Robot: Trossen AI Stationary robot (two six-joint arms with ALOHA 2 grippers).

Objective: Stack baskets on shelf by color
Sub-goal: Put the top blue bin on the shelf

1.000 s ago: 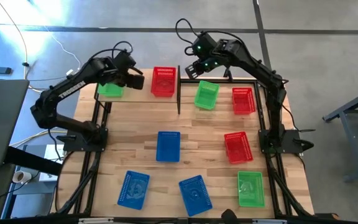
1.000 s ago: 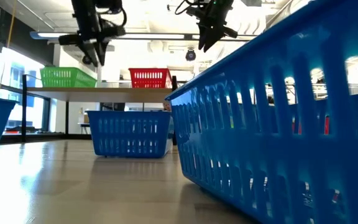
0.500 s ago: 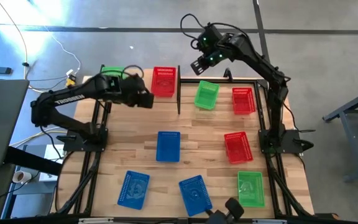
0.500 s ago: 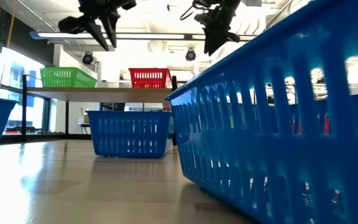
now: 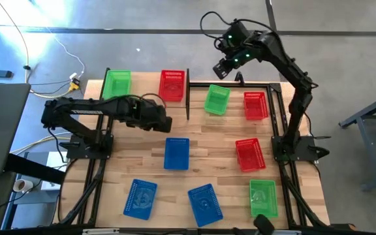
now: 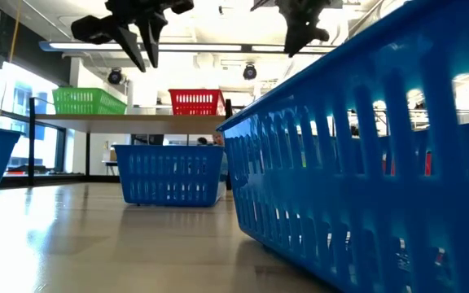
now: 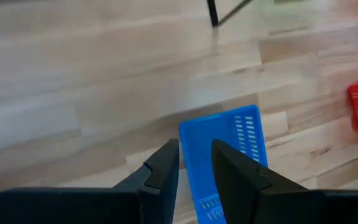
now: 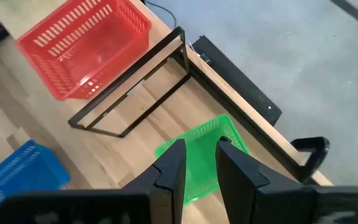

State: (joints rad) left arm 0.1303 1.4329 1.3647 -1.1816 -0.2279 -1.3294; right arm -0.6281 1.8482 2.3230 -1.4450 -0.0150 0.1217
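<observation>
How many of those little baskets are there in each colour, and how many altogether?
Green baskets: 3
Red baskets: 3
Blue baskets: 3
Total: 9 baskets

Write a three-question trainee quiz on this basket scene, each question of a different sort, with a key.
1. True or false: a blue basket sits on the shelf.
2. How many baskets rest on the shelf? A) one B) two C) three
3. Fill in: the left gripper is moving toward the ___ basket at the table's middle.

Key:
1. False; the shelf holds a green basket and a red basket.
2. B
3. Blue; it is moving toward the blue basket, while the right gripper is raised near the table's far edge.
</observation>
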